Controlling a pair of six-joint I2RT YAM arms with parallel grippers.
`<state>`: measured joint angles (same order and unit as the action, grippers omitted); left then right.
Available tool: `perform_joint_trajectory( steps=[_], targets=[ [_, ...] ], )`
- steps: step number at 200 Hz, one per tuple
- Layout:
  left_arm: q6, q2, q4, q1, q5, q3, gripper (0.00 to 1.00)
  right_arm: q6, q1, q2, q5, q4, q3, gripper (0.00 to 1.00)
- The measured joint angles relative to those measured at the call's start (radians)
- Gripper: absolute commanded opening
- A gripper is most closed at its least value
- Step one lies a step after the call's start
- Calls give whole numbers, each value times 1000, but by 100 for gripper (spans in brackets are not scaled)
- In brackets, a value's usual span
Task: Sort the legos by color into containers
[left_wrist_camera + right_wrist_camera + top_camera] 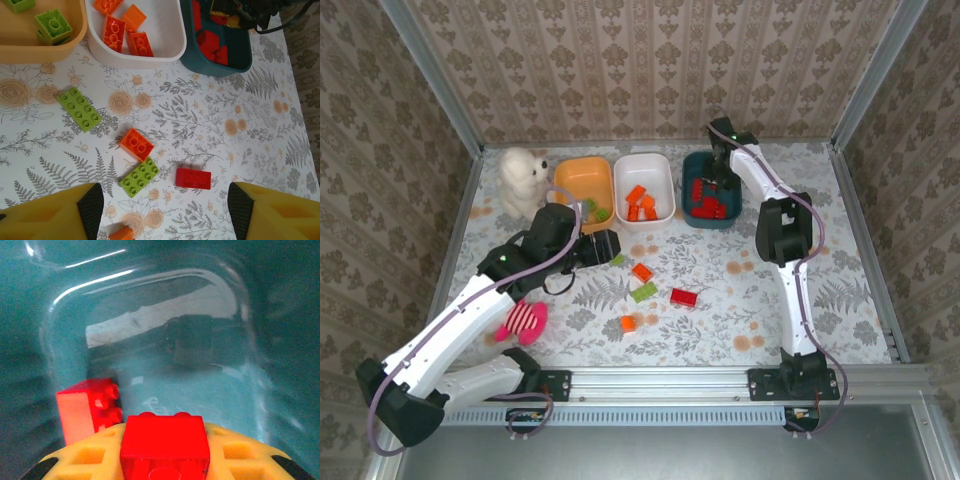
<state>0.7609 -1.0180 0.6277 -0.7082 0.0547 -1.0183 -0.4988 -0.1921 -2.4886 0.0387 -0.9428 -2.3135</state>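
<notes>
Three containers stand in a row at the back: an orange bin [582,176] with green legos [53,25], a white bin [645,165] with orange legos [115,32], and a teal bin [698,218] with red legos [710,207]. My right gripper [165,462] is low inside the teal bin [150,315], shut on a red brick [165,442]; another red brick [90,407] lies beside it. My left gripper [165,212] hovers open over loose legos on the table: two green [79,108] [140,176], two orange [136,144] [121,233] and one red [193,178].
A white fluffy stuffed animal [525,180] sits left of the orange bin. A pink striped plush [525,320] lies by the left arm near the front. The patterned table [820,290] is walled on three sides.
</notes>
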Motion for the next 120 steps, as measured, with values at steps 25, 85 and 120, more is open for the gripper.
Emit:
perform_joint_trajectory(
  steps=[25, 85, 120],
  targets=[
    [0, -16, 0, 0, -3, -4, 70, 7, -2, -39, -41, -27, -34, 37],
    [-1, -50, 0, 0, -2, -4, 71, 16, -2, -36, -52, -54, -34, 56],
    [-1, -50, 8, 0, -3, -9, 71, 29, -2, 34, -53, -61, -34, 56]
  ],
)
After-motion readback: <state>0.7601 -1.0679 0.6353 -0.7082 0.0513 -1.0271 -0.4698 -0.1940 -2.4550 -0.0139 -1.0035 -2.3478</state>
